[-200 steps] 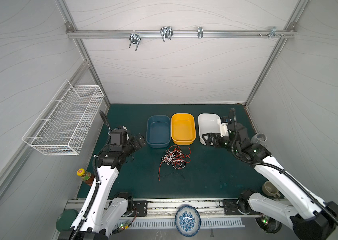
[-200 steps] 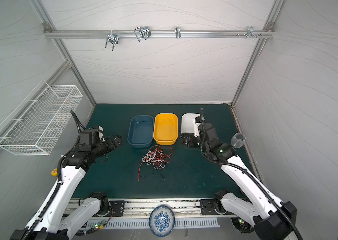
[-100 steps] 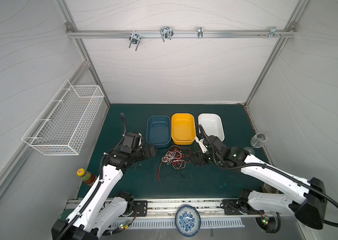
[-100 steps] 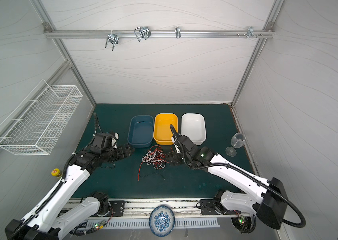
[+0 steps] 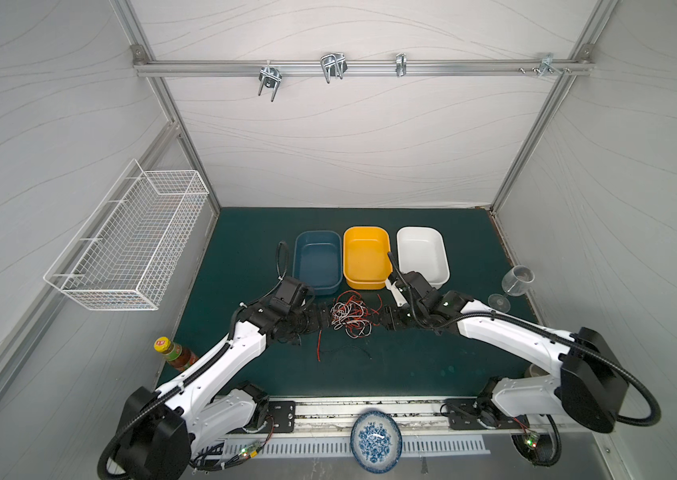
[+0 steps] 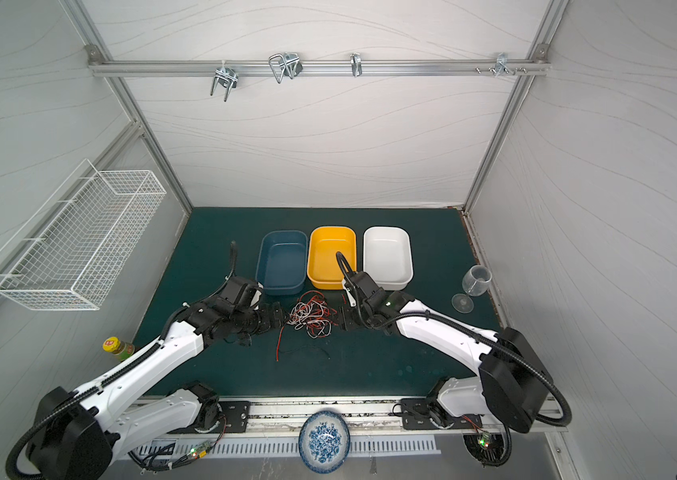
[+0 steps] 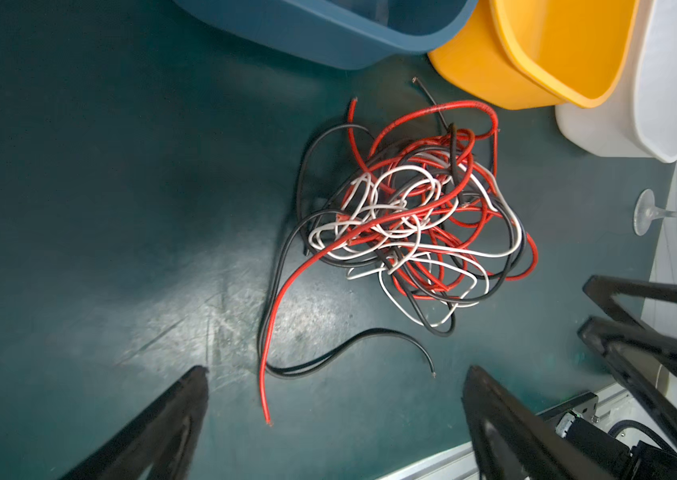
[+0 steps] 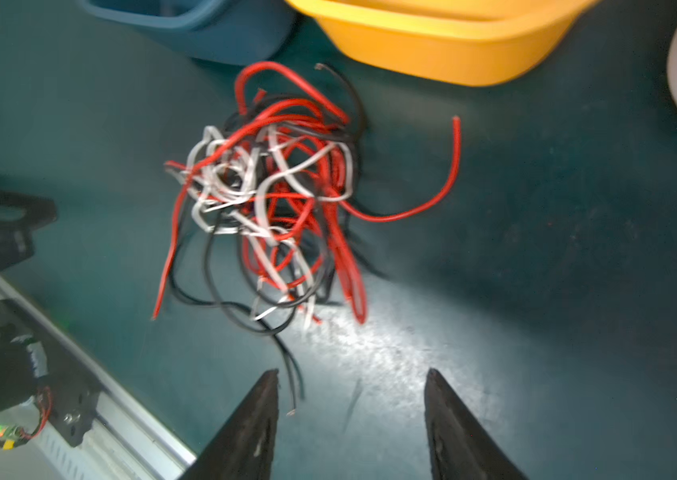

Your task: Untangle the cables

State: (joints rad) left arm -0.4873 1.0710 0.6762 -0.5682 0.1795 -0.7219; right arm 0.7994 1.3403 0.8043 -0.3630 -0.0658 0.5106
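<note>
Cables (image 7: pixel 411 216) tangled, untouched; left claw (image 7: pixel 336 370) spread wide, right claw (image 8: pixel 352 370) partly spread, both empty.

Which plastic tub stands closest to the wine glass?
The white rectangular plastic tub, rightmost; the yellow plastic tub and blue plastic tub sit farther away.

We see a dark green mat (image 5: pixel 432 365) across the frame's middle. On it a blue tub (image 5: pixel 296 266), a yellow tub (image 5: pixel 365 284) and a white tub (image 5: pixel 422 229) stand side by side. Just below them lie the tangled cables (image 5: pixel 349 316), and a stemmed glass (image 5: pixel 515 282) is at the right edge.
</note>
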